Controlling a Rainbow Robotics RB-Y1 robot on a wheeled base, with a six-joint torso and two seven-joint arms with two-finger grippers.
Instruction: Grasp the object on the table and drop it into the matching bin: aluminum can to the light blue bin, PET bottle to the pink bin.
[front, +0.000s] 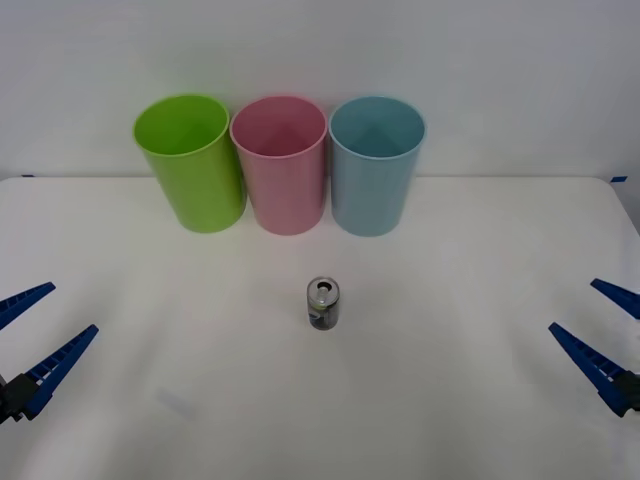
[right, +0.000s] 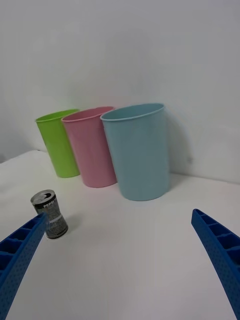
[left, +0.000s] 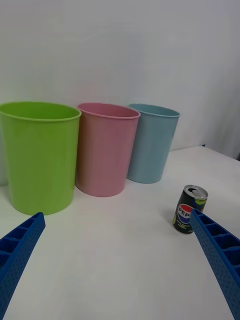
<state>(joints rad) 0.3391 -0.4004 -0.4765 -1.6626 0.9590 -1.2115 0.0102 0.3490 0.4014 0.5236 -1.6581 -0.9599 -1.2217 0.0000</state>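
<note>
White table (front: 480, 400), pale wall behind; three bins in a touching row at the far edge: lime green bin (front: 190, 160), pink bin (front: 282, 163), light blue bin (front: 375, 163), all upright, interiors bare as far as visible. Aluminum can (front: 323, 303) upright (tab up), midway between both claws, nearer than the bins. Left gripper (front: 28, 335) and right gripper (front: 598, 330) raised at the table's sides, fingers spread wide, holding nothing.

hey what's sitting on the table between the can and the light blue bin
Nothing: in the front view the stretch of white table between the aluminum can and the light blue bin is bare. The right wrist view shows the same.
</note>
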